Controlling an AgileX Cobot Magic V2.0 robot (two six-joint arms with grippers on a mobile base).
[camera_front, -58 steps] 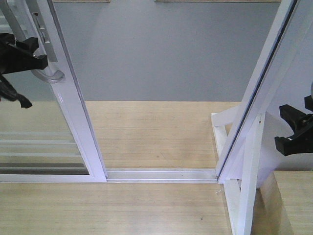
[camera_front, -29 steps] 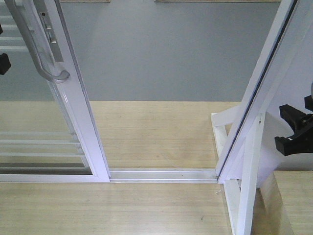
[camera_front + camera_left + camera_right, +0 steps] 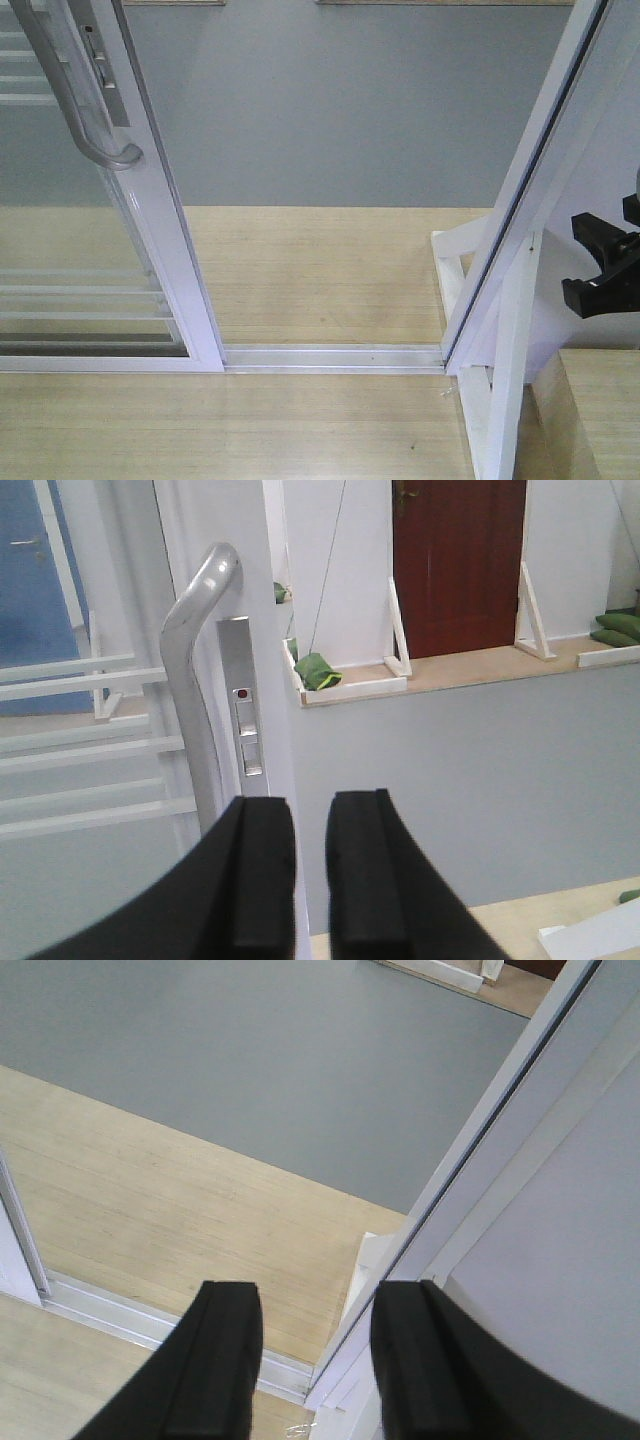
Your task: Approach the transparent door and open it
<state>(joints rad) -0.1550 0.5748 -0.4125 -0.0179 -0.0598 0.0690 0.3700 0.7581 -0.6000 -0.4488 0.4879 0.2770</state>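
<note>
Our two-armed robot faces a doorway where the transparent door (image 3: 90, 200) stands slid to the left of the front view, its white frame resting in the floor track (image 3: 330, 356) and a wide gap between it and the slanting white jamb (image 3: 520, 190) at right. Through the gap we see pale wood flooring (image 3: 320, 270) giving way to grey floor (image 3: 340, 110) beyond. Thin white bars cross the glass, and the curved grey pull handle (image 3: 85, 100) with its lock plate (image 3: 100, 70) sits on the door's right stile.

From our left wrist camera, the left end effector (image 3: 308, 870) hangs just in front of that stile, its black pads (image 3: 260, 870) set close with only a narrow slit between them and nothing caught there; the handle (image 3: 195, 680) and lock plate (image 3: 245, 710) rise just above and behind, apart from the pads. A dark red door (image 3: 458, 565) and green bags (image 3: 318, 670) show far behind.

Our right end effector (image 3: 312, 1360) hovers to the right of the jamb, its pads (image 3: 225, 1360) spread wide on empty air. In the front view it shows at the far right edge (image 3: 605, 265), beside a wooden block (image 3: 600, 410).
</note>
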